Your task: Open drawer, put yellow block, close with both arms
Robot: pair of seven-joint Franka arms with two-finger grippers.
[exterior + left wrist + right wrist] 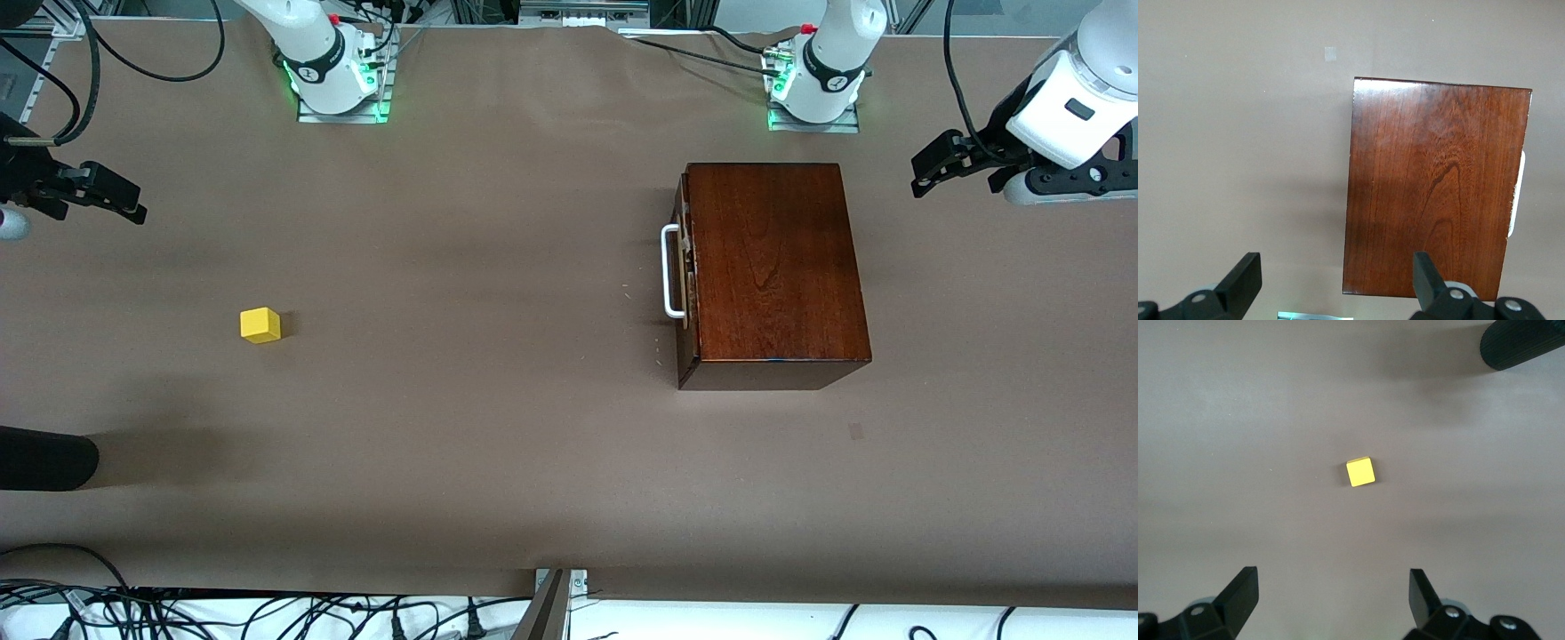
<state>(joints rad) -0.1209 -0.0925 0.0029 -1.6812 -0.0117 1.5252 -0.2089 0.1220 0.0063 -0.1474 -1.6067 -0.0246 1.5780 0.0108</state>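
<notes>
The glossy mahogany box point(773, 267) stands toward the left arm's end of the table with the drawer shut in it. The drawer's white bar handle point(671, 271) faces the right arm's end. The box point(1431, 193) and handle point(1518, 193) also show in the left wrist view. The yellow block point(260, 324) lies on the table toward the right arm's end, far from the box; it also shows in the right wrist view point(1360, 471). My left gripper point(920, 176) point(1336, 267) is open and empty, up in the air beside the box. My right gripper point(133, 203) point(1333, 583) is open and empty, above the table near the block.
A brown cloth point(498, 427) covers the table. A black cylinder point(44, 458) point(1521, 343) juts in at the table's edge at the right arm's end, nearer the front camera than the block. Cables run along the table's front edge point(267, 613).
</notes>
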